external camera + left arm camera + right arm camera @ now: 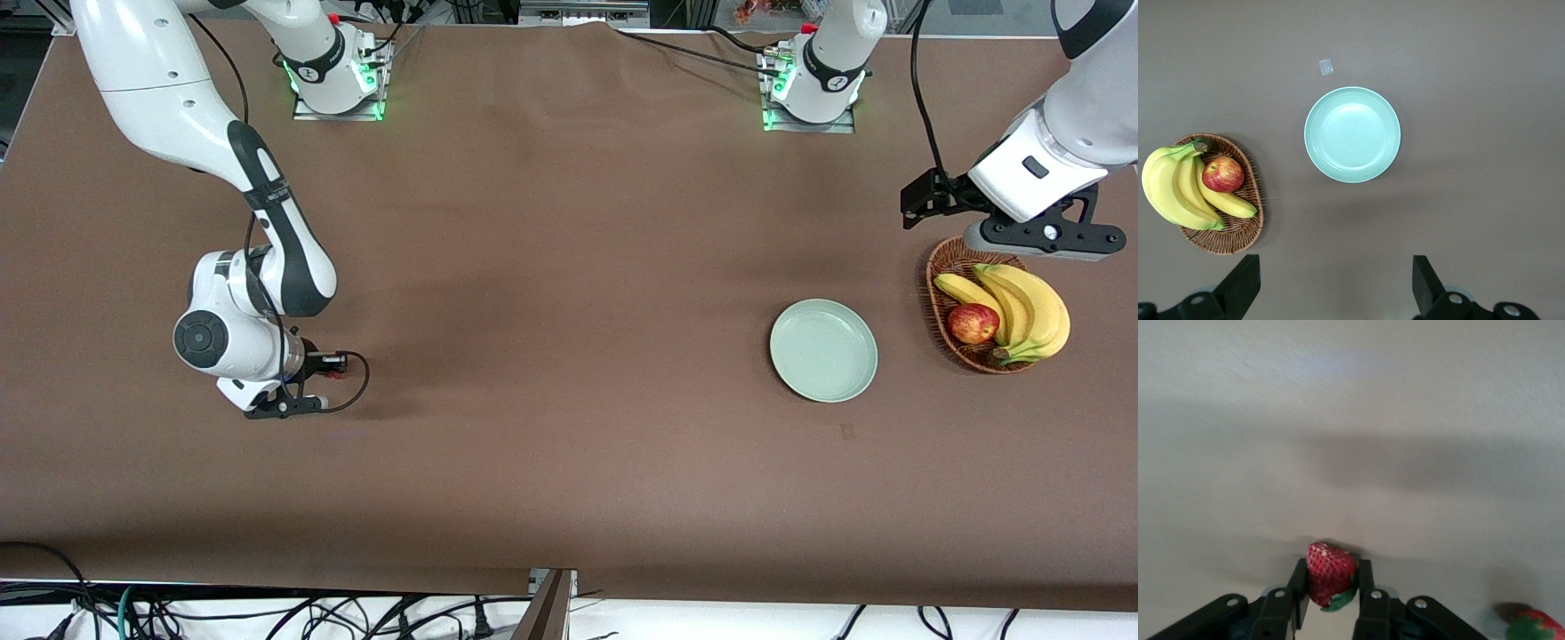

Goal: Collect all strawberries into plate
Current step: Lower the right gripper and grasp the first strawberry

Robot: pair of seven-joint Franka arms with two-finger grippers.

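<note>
My right gripper (1331,590) is down at the table near the right arm's end (284,406), shut on a red strawberry (1331,575) with a green cap that sits between its fingertips. In the right wrist view a second strawberry (1533,625) lies on the cloth close by, partly cut off. The hand hides most of the held berry in the front view. The pale mint plate (823,350) (1352,133) lies empty toward the left arm's end. My left gripper (1336,288) hangs open and empty, high over the basket's edge (1040,233).
A brown wicker basket (953,265) (1238,237) beside the plate holds bananas (1027,307) (1171,190) and a red-yellow apple (973,324) (1223,174). A small square tag (846,432) (1326,67) lies on the brown cloth near the plate.
</note>
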